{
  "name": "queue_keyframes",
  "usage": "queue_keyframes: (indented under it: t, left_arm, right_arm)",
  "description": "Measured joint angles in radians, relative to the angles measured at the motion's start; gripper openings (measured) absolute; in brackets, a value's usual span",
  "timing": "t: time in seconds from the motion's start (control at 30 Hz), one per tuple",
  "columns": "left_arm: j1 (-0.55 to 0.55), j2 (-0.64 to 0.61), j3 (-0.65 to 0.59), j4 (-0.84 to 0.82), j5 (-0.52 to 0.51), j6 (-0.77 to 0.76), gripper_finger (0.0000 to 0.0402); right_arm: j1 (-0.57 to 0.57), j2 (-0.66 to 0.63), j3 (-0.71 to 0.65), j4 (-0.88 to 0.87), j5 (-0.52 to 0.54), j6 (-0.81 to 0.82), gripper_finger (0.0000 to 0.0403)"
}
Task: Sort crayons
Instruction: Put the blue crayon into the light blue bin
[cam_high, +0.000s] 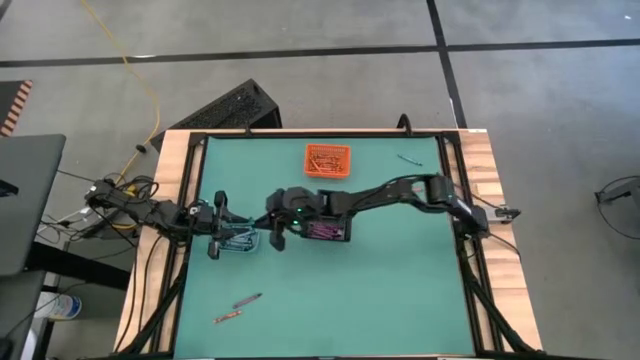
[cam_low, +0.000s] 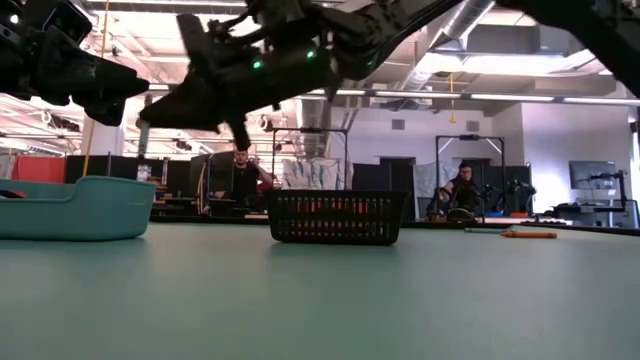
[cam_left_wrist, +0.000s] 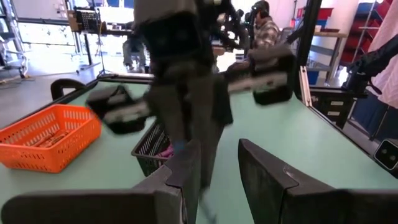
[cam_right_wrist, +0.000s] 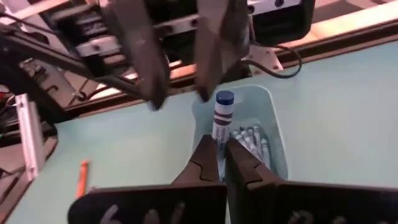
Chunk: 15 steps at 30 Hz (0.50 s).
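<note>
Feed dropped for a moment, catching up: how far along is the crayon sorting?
Well along. Done: orange crayons fill the orange bin, blue ones lie in the teal bin, purple shows in the black bin. In hand: the right tool is shut on a blue crayon above the teal bin; the left tool hangs open beside it. Left: two crayons near the front edge and another at the back.

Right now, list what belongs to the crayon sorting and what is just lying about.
Job: blue crayon in right gripper, over teal bin; left gripper, open, by it; loose crayons; orange bin; black bin.
Not the job: floor crate; seated person behind the table.
</note>
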<state>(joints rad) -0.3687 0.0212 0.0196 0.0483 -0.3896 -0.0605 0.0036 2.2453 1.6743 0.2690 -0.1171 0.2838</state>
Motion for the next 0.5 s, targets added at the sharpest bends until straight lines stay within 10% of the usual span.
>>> queue_keyframes:
  t: [0.5]
  left_arm:
    - [0.000,0.000,0.000,0.000,0.001,0.000,0.0095]
  right_arm:
    - [-0.005,0.120,0.148,-0.031,-0.015,-0.001,0.0018]
